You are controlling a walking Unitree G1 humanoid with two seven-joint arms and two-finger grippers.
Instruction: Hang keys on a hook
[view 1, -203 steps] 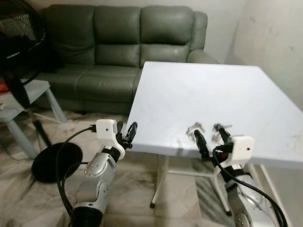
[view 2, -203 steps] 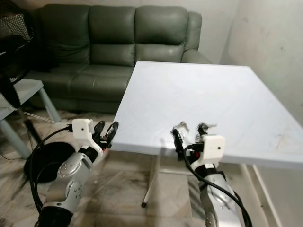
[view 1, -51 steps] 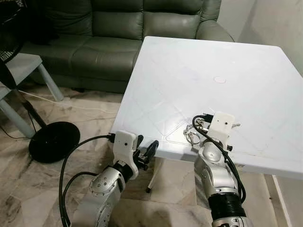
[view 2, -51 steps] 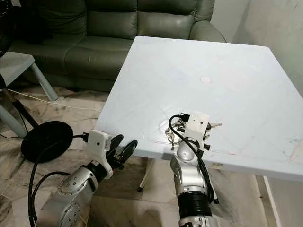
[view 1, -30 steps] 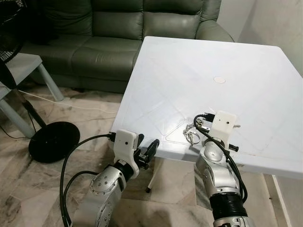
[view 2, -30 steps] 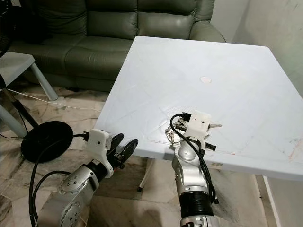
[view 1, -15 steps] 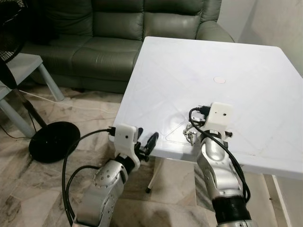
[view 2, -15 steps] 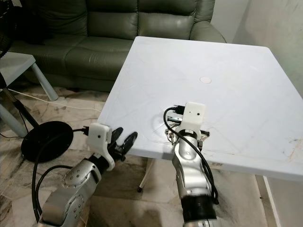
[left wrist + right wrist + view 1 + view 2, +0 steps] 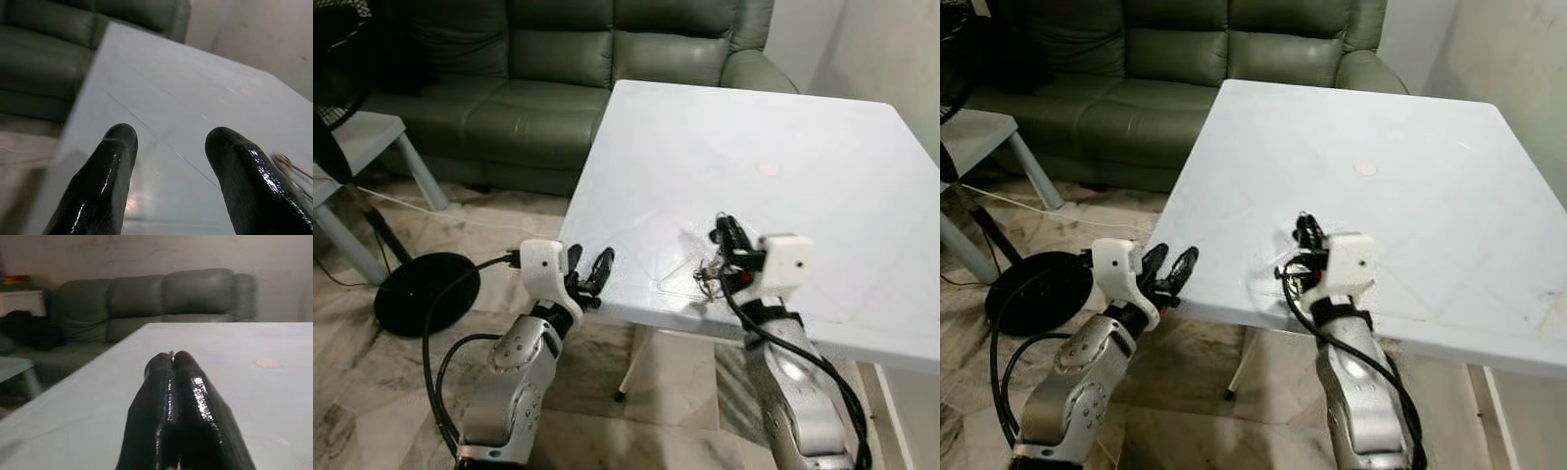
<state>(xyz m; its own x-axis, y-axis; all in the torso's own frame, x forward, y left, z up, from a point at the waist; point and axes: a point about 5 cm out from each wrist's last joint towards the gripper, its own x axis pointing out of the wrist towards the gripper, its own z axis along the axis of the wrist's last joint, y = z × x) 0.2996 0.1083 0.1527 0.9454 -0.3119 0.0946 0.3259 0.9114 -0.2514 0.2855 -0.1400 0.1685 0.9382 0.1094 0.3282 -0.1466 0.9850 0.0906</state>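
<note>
The right end effector [image 9: 728, 235] is raised just above the white surface [image 9: 822, 186] near its front edge, its two black fingers [image 9: 183, 401] pressed together with a sliver of metal pinched at their tips. The keys [image 9: 709, 275] lie below those fingers, a small ring and metal bits resting on the surface beside the white wrist housing. The right forearm rises from below the surface's front edge, bent upward at the elbow, a black cable looping along it.

The left end effector [image 9: 590, 275] sits at the surface's front left corner, fingers spread apart and holding nothing, tips pointing toward the surface edge. Its silver forearm angles up from the floor side, cable trailing.

Behind the surface stands a green sofa [image 9: 558, 69]; a black fan base [image 9: 421, 304] rests on the marble floor [image 9: 372, 392].
</note>
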